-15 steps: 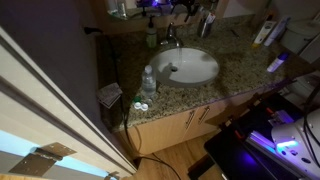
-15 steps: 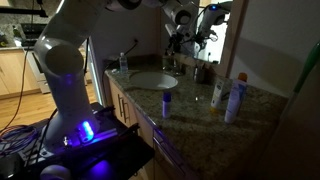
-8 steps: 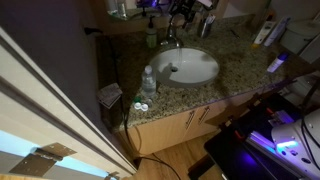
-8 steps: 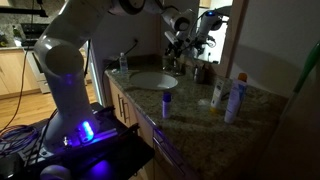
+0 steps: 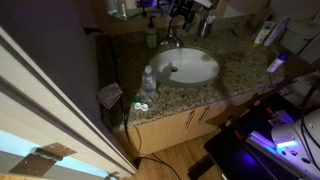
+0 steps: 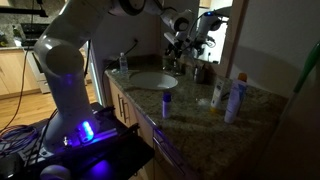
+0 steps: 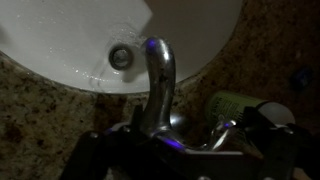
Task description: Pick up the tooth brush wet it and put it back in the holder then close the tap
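clear water bottle (image 5: 148, 80) on the granite counter (image 5: 240, 72), green soap bottle (image 5: 152, 38) behind the white basin (image 5: 200, 68)

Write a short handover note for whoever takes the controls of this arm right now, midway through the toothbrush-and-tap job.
Gripper: open, holding nothing, hanging right above the tap.
Things: the tap stands at the back rim of the basin. The holder is on the counter behind the basin, to one side of the tap. The toothbrush is too small to make out.
Done: cannot tell whether the brush was wetted; the gripper carries none.
Left: check that the brush is in the holder, then close the tap.
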